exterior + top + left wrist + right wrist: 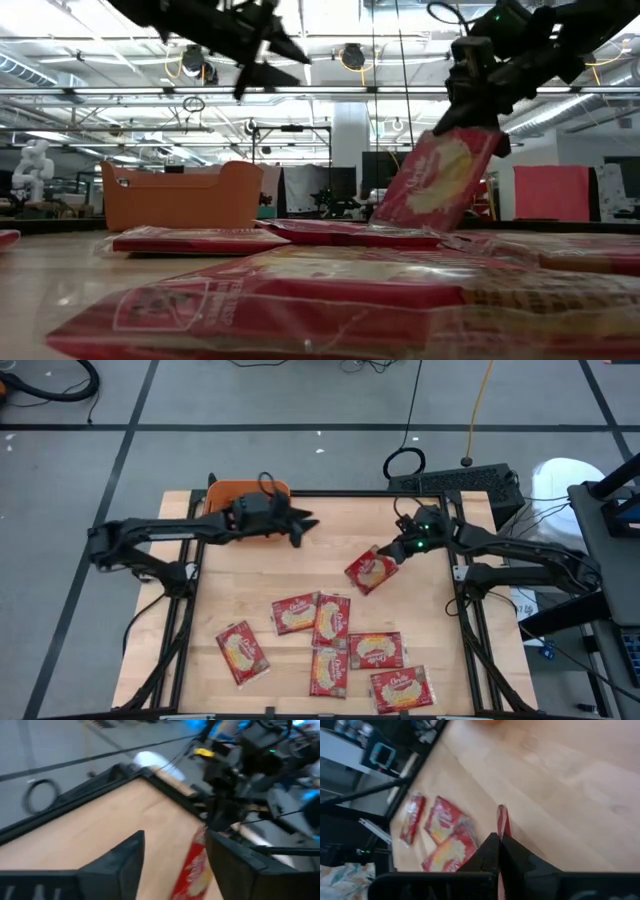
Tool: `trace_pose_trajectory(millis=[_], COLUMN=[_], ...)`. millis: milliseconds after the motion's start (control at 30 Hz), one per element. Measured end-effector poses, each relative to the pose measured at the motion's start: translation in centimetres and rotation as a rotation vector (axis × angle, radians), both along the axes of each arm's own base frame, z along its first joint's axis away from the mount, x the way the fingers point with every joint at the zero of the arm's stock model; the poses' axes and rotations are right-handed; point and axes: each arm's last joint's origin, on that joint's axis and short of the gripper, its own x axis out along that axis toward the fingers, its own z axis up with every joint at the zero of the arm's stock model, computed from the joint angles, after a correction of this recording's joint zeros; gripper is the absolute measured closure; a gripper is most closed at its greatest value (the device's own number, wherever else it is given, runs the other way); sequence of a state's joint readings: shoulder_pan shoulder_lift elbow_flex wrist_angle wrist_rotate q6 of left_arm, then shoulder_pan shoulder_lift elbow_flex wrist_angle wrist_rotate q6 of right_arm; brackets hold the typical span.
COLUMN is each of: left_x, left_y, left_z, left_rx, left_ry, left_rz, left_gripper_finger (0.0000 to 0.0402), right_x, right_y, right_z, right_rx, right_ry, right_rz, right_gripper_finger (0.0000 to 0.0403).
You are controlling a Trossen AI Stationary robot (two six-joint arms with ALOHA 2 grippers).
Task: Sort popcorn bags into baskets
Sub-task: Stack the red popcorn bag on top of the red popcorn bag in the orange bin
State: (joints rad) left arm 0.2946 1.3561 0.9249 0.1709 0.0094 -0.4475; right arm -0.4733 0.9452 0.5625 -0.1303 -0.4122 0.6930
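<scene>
An orange basket [250, 495] stands at the table's far left corner. My left gripper [305, 530] hovers open just to the right of it, well above the table, with nothing between its fingers [125, 865]. My right gripper [392, 552] is shut on one red popcorn bag [370, 570] at the table's far right. Several more popcorn bags [330, 635] lie flat on the wood toward the near edge, some overlapping. My right gripper pinches the popcorn bag's upper edge [502, 820] between its two shut fingers, coming from above at a slant. The bag hangs tilted below the fingers [440, 180]. Bags lying in front hide its lower end, so I cannot tell whether it touches the table.
A black frame [465, 610] runs around the table. A dark keyboard [460, 482] and cables lie beyond the far edge. Bare wood [250, 585] stretches between the basket and the lying bags.
</scene>
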Motion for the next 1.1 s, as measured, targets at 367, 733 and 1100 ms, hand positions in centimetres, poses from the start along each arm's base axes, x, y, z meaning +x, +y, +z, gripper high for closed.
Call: trace_pose_trajectory(millis=[367, 733, 1100], left_x=[9.1, 12.6, 14.3], left_y=[-1.7, 2.1, 2.9], left_z=[-0.3, -4.4, -10.1], left_rx=[0.173, 0.158, 0.092], left_ry=[0.087, 0.167, 0.207], left_rz=[-0.275, -0.384, -0.528], left_gripper_finger=[0.0153, 0.0153, 0.0153], right_x=[0.0, -0.1, -0.4], right_y=[0.4, 0.4, -0.2], right_z=[1.8, 1.8, 1.8], right_rx=[-0.159, -0.238, -0.258], right_ry=[-0.135, -0.139, -0.155], right_rz=[0.046, 0.114, 0.140], right_gripper_finger=[0.0403, 0.0403, 0.0403])
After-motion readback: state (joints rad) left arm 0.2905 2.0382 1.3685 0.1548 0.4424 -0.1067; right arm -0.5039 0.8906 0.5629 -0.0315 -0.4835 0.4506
